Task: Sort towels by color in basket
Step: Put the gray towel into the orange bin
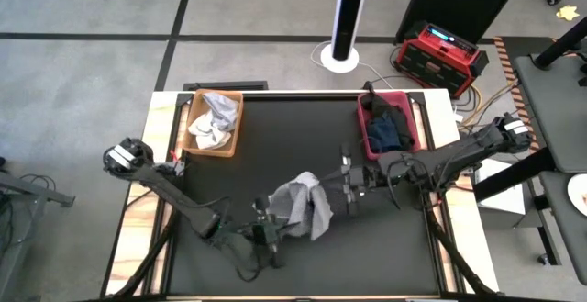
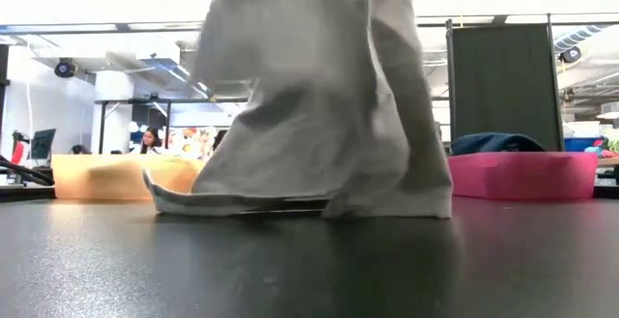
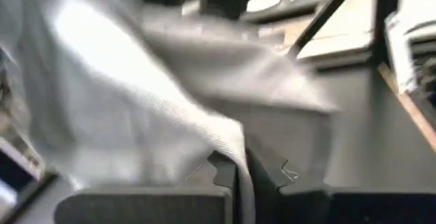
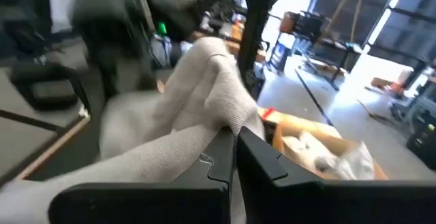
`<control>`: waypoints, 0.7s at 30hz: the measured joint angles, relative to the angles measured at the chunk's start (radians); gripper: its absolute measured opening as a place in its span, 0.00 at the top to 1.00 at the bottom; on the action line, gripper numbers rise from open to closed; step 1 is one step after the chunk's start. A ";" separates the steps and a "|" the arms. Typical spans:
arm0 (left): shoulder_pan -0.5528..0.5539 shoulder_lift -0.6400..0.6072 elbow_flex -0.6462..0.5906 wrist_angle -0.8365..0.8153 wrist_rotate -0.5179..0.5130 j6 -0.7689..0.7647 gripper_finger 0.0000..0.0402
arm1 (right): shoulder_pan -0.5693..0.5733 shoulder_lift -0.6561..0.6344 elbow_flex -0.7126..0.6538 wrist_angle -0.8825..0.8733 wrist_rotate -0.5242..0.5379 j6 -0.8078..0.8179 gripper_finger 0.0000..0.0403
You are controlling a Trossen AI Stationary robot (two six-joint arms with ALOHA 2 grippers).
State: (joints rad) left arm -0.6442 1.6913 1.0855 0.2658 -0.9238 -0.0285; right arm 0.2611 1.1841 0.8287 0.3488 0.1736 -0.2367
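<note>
High view: orange basket [image 1: 216,123] upper left held white towels [image 1: 213,118]; pink basket [image 1: 389,124] upper right held dark towels [image 1: 385,128]. Left gripper [image 1: 268,221] and right gripper [image 1: 346,187] both pinched the grey towel [image 1: 301,206] at centre.

- A white pillar on a round base [image 1: 341,57] stands on the grey floor just beyond the table's far edge.
- A red and black box [image 1: 440,52] sits on the floor to its right, with cables trailing off it.
- A dark folding screen [image 2: 503,84] stands in the room behind.
- A person [image 2: 150,140] sits at a far desk.
</note>
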 joint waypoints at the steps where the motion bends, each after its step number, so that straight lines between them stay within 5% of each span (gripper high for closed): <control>1: -0.008 -0.016 0.000 0.029 0.000 0.047 1.00 | -0.003 -0.006 0.000 -0.013 0.009 0.000 0.98; 7: -0.033 -0.108 0.000 0.163 0.020 0.210 1.00 | -0.016 -0.045 0.004 -0.075 0.011 0.020 0.90; 14: -0.035 -0.198 0.000 0.214 0.018 0.298 1.00 | -0.043 -0.080 0.035 -0.269 0.012 0.110 0.62; 21: -0.033 -0.239 0.000 0.214 -0.194 0.349 1.00 | -0.049 -0.115 0.035 -0.281 -0.007 0.172 0.41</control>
State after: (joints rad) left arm -0.6771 1.4518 1.0859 0.4797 -1.1182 0.3201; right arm 0.2120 1.0695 0.8642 0.0674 0.1668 -0.0647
